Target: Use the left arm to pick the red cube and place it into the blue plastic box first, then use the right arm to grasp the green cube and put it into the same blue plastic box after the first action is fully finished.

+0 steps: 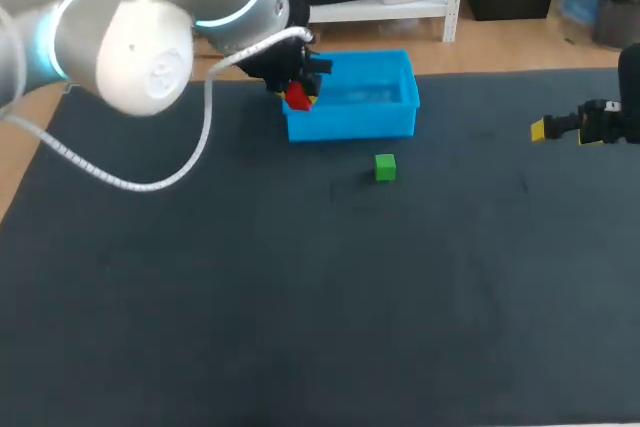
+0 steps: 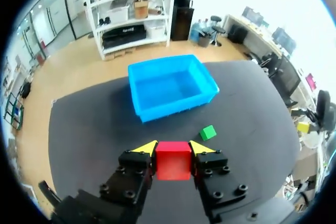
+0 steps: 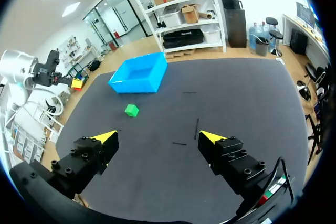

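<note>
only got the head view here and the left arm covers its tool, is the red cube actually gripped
observer: yes. in the left wrist view the left tool is shut on the red cube, gripped from both sides.
operator: anything in the box
observer: no. that view shows the whole inside of the blue box, ahead of the tool, with nothing in it.
operator: and the other arm, i only see it side on
observer: in the right wrist view the right tool is open, its fingers wide apart with nothing between them.
</note>
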You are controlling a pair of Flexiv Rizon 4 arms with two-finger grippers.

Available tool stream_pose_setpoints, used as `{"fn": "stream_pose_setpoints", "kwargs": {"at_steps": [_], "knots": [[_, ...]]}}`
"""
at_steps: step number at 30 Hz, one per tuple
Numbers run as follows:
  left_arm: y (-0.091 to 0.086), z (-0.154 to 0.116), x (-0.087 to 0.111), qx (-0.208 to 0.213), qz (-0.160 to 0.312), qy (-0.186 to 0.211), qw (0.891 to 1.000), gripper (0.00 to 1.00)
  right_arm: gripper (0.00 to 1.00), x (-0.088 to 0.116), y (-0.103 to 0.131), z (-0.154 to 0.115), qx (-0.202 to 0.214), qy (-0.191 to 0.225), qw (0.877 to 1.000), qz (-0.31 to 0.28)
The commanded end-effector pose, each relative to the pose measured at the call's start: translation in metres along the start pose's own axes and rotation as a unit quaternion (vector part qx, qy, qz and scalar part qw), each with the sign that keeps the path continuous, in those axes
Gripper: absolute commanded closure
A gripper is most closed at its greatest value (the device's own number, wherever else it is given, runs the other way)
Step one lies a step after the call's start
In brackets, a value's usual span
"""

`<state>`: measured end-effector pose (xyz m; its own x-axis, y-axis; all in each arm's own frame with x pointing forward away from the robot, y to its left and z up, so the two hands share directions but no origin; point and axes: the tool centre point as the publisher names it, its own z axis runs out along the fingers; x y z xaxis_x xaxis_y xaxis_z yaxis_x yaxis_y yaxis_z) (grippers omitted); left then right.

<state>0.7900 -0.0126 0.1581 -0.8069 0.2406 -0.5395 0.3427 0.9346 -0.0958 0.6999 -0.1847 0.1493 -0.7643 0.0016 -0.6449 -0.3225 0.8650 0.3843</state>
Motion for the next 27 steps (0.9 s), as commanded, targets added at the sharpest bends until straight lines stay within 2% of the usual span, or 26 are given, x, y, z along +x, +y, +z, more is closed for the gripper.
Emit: {"fn": "stream_pose_setpoints", "kwargs": {"at_steps": [1,12,20,27], "knots": [[0.005,-0.002,0.002,0.015,0.004,-0.079,0.997,1.0,0.0,0.0,0.0,0.0,0.0,0.001,1.0,0.0],[0.015,0.006,-0.021,0.043,0.017,-0.077,0.996,1.0,0.0,0.0,0.0,0.0,0.0,0.001,1.0,0.0],[0.028,0.035,-0.052,0.058,0.028,-0.082,0.995,1.0,0.0,0.0,0.0,0.0,0.0,0.001,1.0,0.0],[0.035,0.07,-0.082,0.066,0.044,-0.084,0.993,1.0,0.0,0.0,0.0,0.0,0.0,0.001,1.0,0.0]]}}
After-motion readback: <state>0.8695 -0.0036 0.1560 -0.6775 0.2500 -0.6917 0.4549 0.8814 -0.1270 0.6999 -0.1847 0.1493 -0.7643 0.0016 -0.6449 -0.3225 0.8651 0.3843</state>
